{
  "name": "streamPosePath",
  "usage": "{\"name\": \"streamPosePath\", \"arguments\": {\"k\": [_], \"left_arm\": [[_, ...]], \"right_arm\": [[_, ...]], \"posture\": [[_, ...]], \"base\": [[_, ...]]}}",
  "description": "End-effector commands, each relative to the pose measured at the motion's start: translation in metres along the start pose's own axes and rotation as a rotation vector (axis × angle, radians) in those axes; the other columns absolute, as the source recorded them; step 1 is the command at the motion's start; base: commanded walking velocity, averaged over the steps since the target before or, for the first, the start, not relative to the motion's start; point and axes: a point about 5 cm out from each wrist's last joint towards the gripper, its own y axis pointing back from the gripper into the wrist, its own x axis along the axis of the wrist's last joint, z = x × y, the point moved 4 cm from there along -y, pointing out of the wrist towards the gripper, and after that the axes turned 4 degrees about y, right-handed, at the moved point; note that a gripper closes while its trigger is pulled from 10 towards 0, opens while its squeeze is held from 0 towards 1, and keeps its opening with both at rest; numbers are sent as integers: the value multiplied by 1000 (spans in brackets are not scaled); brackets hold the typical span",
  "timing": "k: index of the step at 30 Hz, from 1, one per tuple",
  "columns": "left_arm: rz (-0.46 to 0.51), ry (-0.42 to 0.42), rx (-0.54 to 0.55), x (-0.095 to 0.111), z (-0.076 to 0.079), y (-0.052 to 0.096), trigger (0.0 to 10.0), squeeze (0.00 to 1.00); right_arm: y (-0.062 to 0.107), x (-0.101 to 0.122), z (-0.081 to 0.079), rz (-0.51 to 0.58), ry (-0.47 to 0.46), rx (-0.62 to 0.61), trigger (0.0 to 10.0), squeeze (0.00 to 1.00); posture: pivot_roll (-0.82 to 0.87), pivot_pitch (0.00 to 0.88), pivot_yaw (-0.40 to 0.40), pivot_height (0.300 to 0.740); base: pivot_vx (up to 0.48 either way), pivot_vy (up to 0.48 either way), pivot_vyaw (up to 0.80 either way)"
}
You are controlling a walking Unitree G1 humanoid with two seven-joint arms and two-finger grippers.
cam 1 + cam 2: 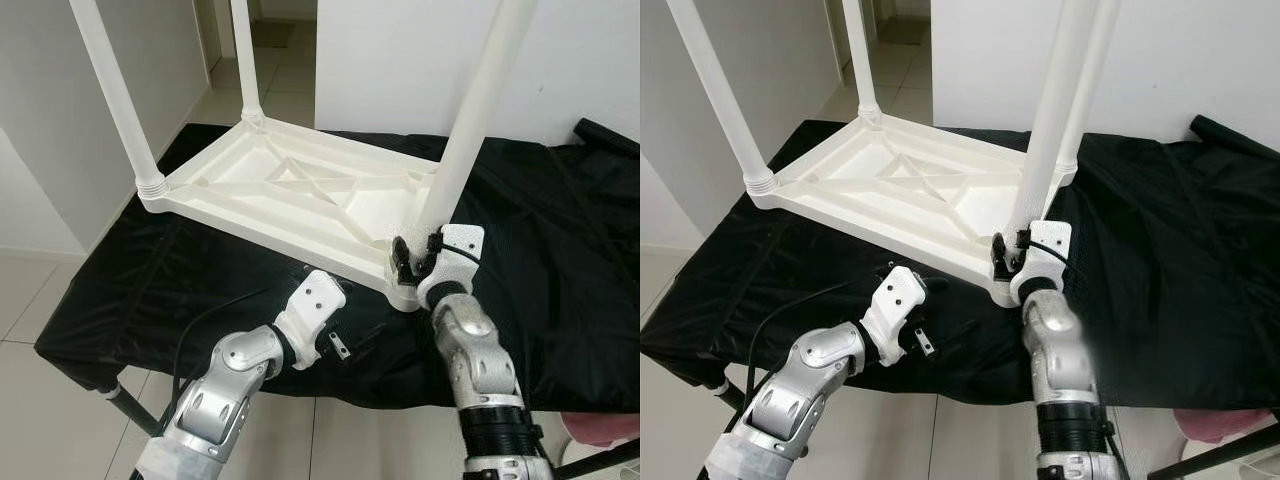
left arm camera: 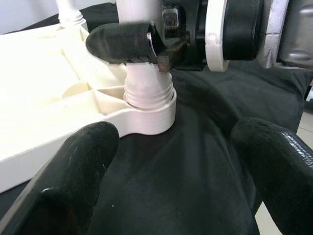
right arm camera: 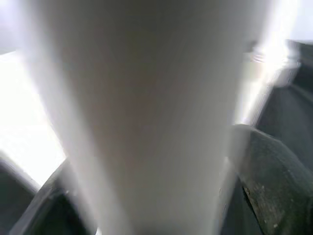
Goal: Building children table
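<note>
A white plastic children's table (image 1: 290,190) lies upside down on a black cloth (image 1: 560,250), its legs pointing up. My right gripper (image 1: 412,262) is shut on the near right leg (image 1: 470,130), just above its threaded socket (image 2: 149,105) at the table's corner. In the right wrist view the leg (image 3: 146,117) sits between the black fingers (image 3: 274,176). My left gripper (image 2: 171,176) stands open low over the cloth, a short way left of that corner, pointing at the socket with nothing between its fingers (image 2: 73,171). It lies by the table's front edge (image 1: 335,335).
The cloth covers a low stand whose near edge (image 1: 300,385) is just in front of my arms. White walls (image 1: 60,120) close in on the left and behind, with a doorway (image 1: 280,40) at the far left. A pink object (image 1: 600,430) sits on the floor at lower right.
</note>
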Motion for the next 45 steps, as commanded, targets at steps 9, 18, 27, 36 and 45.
{"name": "streamPosePath", "arguments": {"k": [9,18,27,36,45], "left_arm": [[-6,-17,66,0,-9,1,10000,0],[-1,-20,72,1,-11,0,10000,0],[-4,-17,86,1,-12,3,10000,0],[-7,-16,96,1,-12,5,10000,0],[-9,-10,96,0,-11,6,10000,0]], "right_arm": [[2,-20,-20,-51,120,428,10000,0],[-8,-19,-24,-63,189,557,10000,0],[-10,-28,-20,-107,213,648,0,0],[-7,-33,-14,-119,207,637,0,0],[-16,-29,-6,-102,160,455,10000,0]], "posture": [[-31,0,40,740],[-21,0,37,740],[0,11,22,740],[8,20,18,740],[0,27,17,740]], "base": [[0,0,0],[0,0,0],[0,0,0],[0,0,0],[0,0,0]]}}
